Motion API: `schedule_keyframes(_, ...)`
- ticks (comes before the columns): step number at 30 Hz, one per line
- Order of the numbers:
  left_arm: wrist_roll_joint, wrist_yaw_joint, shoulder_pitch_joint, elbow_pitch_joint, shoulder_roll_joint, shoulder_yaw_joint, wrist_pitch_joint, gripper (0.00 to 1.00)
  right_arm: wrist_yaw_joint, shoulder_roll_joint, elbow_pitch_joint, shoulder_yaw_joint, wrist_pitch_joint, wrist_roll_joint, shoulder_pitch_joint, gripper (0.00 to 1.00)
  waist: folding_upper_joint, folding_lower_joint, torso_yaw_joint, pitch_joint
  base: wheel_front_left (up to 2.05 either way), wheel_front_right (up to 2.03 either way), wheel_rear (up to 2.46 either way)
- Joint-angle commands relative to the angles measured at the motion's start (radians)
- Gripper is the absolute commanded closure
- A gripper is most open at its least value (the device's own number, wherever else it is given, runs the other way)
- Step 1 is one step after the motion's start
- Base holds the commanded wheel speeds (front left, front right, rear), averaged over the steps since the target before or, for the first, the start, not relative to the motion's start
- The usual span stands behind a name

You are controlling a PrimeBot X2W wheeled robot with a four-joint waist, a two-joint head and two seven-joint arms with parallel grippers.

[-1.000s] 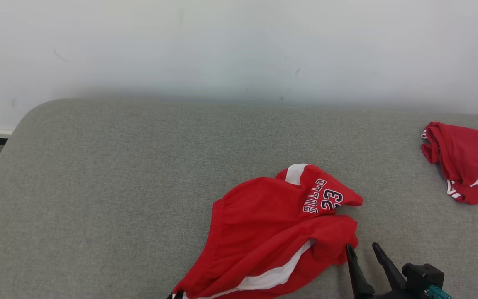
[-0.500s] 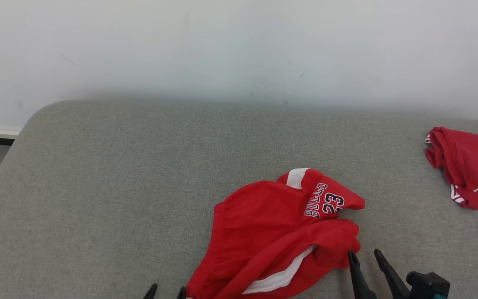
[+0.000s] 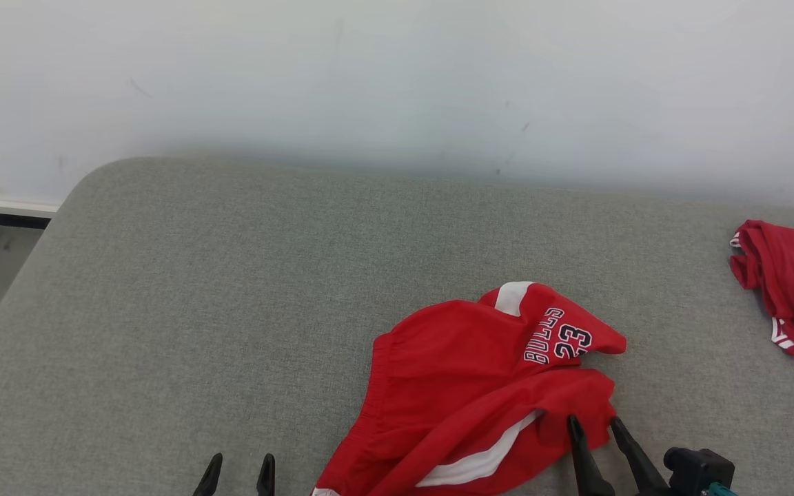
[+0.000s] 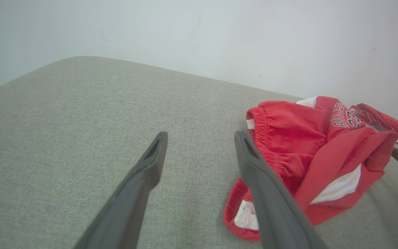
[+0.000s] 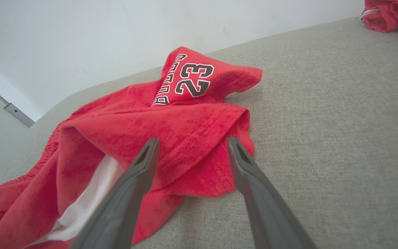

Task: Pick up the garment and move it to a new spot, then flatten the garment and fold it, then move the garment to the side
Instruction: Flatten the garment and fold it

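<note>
1. Left gripper (image 3: pixel 242 465): stands open, fingers wide apart, holding nothing; hovers over bare cushion (image 3: pixel 197 289) at the near edge, just left of the shorts (image 3: pixel 473 386) and apart from them.
2. Right gripper (image 3: pixel 593 424): stands open too, gripping nothing; points at the shorts' near right corner, with a folded leg hem showing between the fingers in the right wrist view; cannot tell whether it touches the cloth.
3. Shorts: lie crumpled on the cushion, right of centre and toward the near edge, between the two grippers; red with white side stripes; elastic waistband on the side nearer the left gripper; one flap turned over at the far right, showing "BULLS 23".
4. Second red garment (image 3: pixel 793 289): lies bunched at the cushion's right end, well apart from the shorts and from both grippers.
5. Cushion: grey fabric with a rounded far left corner; meets a pale wall (image 3: pixel 397 69) along the far side.
</note>
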Motion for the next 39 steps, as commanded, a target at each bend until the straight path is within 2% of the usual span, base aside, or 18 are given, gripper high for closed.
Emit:
schedule_keyframes(1, 0.01, 0.002, -0.013, 0.002, -0.007, 0.003, -0.003, 0.0, 0.001, 0.002, 0.022, 0.012, -0.004, 0.013, -0.014, 0.0, 0.0, 0.0, 0.002, 0.001, 0.0, 0.0, 0.0)
schedule_keyframes(4, 0.013, 0.002, -0.016, 0.002, -0.009, 0.002, -0.003, 0.0, 0.001, 0.004, 0.055, 0.025, -0.004, 0.028, -0.03, 0.0, 0.0, 0.0, 0.003, 0.002, 0.0, 0.0, 0.0)
schedule_keyframes(5, 0.015, 0.002, -0.017, 0.003, -0.009, 0.001, -0.003, 0.0, 0.001, 0.006, 0.072, 0.031, -0.004, 0.038, -0.039, 0.13, 0.0, 0.0, 0.004, 0.002, 0.0, 0.0, 0.0)
schedule_keyframes(6, 0.017, 0.002, -0.017, 0.004, -0.01, 0.001, -0.003, 0.0, 0.001, 0.007, 0.084, 0.037, -0.004, 0.05, -0.047, 0.53, 0.0, 0.0, 0.004, 0.002, 0.0, 0.0, 0.0)
schedule_keyframes(7, 0.017, 0.002, -0.017, 0.005, -0.011, 0.001, -0.003, 0.0, 0.001, 0.006, 0.093, 0.041, -0.004, 0.057, -0.056, 0.84, 0.0, 0.0, 0.005, 0.002, 0.0, 0.0, 0.0)
schedule_keyframes(8, 0.017, 0.002, -0.017, 0.006, -0.012, 0.001, -0.003, 0.0, 0.001, 0.003, 0.1, 0.044, -0.004, 0.063, -0.061, 1.0, 0.0, 0.0, 0.005, 0.003, 0.0, 0.0, 0.0)
schedule_keyframes(14, 0.019, 0.002, -0.018, 0.009, -0.016, 0.011, -0.003, 0.0, 0.001, -0.003, 0.108, 0.05, -0.004, 0.105, -0.083, 1.0, 0.0, 0.0, -0.002, 0.012, 0.0, 0.0, 0.0)
schedule_keyframes(19, 0.02, 0.002, -0.023, 0.013, -0.018, 0.01, -0.003, 0.0, 0.001, -0.006, 0.07, 0.05, -0.004, 0.145, -0.06, 1.0, 0.0, 0.0, -0.01, 0.02, 0.0, 0.0, 0.0)
schedule_keyframes(20, 0.02, 0.002, -0.024, 0.014, -0.018, 0.008, -0.003, 0.0, 0.001, -0.013, 0.045, 0.063, -0.004, 0.144, -0.054, 0.78, 0.0, 0.0, -0.01, 0.021, 0.0, 0.0, 0.0)
schedule_keyframes(21, 0.02, 0.002, -0.026, 0.014, -0.019, 0.007, -0.003, 0.0, 0.001, -0.029, 0.018, 0.078, -0.004, 0.133, -0.046, 0.14, 0.0, 0.0, -0.01, 0.021, 0.0, 0.0, 0.0)
schedule_keyframes(22, 0.019, 0.002, -0.027, 0.015, -0.019, 0.005, -0.003, 0.0, 0.001, -0.045, -0.007, 0.096, -0.004, 0.12, -0.032, 0.0, 0.0, 0.0, -0.009, 0.02, 0.0, 0.0, 0.0)
schedule_keyframes(30, 0.016, 0.002, -0.021, 0.02, -0.017, -0.001, -0.003, 0.0, 0.001, -0.074, -0.151, 0.125, -0.004, 0.028, 0.077, 0.0, 0.0, 0.0, -0.004, 0.008, 0.0, 0.0, 0.0)
schedule_keyframes(33, 0.015, 0.002, -0.019, 0.021, -0.016, -0.003, -0.003, 0.0, 0.001, -0.082, -0.154, 0.139, -0.004, -0.022, 0.08, 0.0, 0.0, 0.0, -0.001, 0.005, 0.0, 0.0, 0.0)
schedule_keyframes(39, 0.019, 0.002, -0.014, 0.023, -0.017, -0.003, -0.003, 0.0, 0.001, -0.04, -0.112, 0.089, -0.004, -0.168, 0.021, 0.0, 0.0, 0.0, 0.005, 0.004, 0.0, 0.0, 0.0)
